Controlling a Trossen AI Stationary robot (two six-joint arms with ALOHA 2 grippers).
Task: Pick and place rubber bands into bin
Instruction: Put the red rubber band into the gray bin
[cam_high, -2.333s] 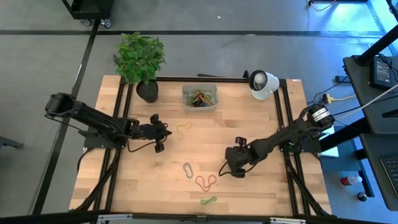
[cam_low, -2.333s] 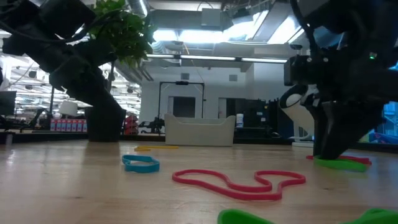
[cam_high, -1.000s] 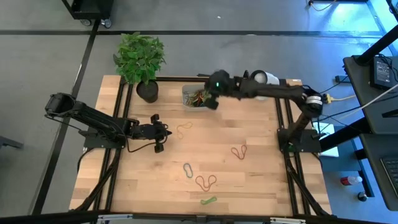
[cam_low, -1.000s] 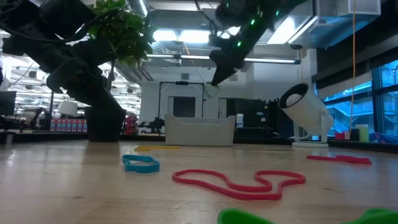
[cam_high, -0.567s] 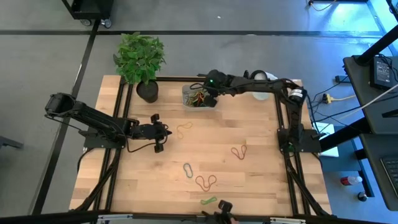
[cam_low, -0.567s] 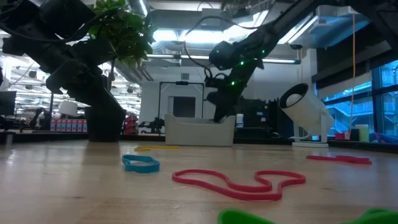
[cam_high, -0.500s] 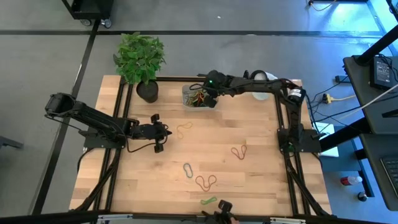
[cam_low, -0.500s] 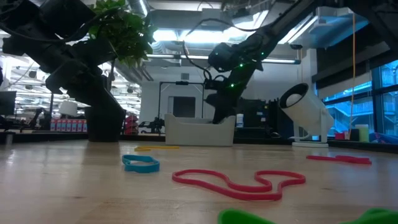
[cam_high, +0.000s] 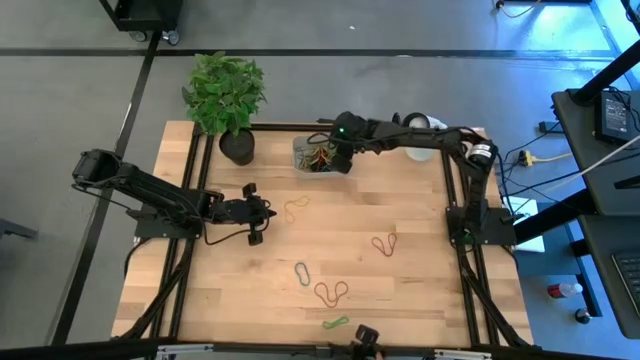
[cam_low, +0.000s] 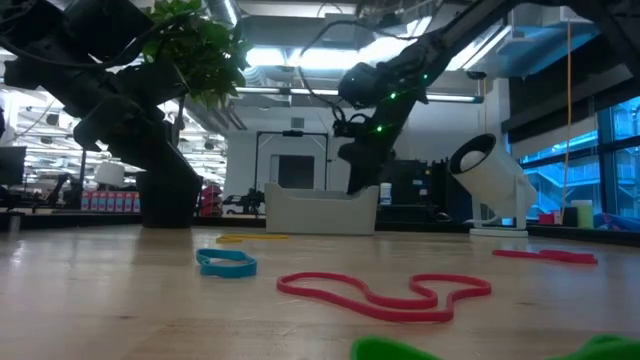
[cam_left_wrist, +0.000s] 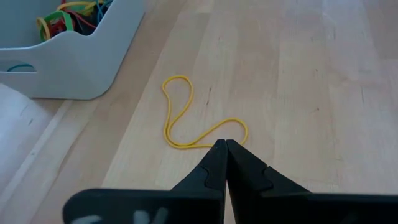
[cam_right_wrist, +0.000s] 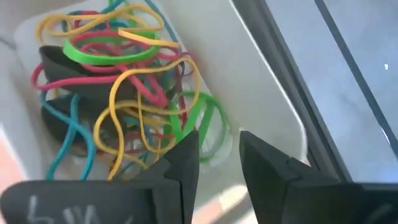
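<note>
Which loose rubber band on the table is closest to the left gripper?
The yellow band, lying just off the left gripper; the red, blue and green ones lie farther away.

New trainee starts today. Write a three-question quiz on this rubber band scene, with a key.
1. True or false: the right gripper is over the bin.
2. Which band lies just ahead of the shut left gripper? A red, B yellow band, C blue.
3. Fill in: the right gripper's fingers are ____.

Key: 1 true; 2 B; 3 open, with a gap between them and nothing held.
</note>
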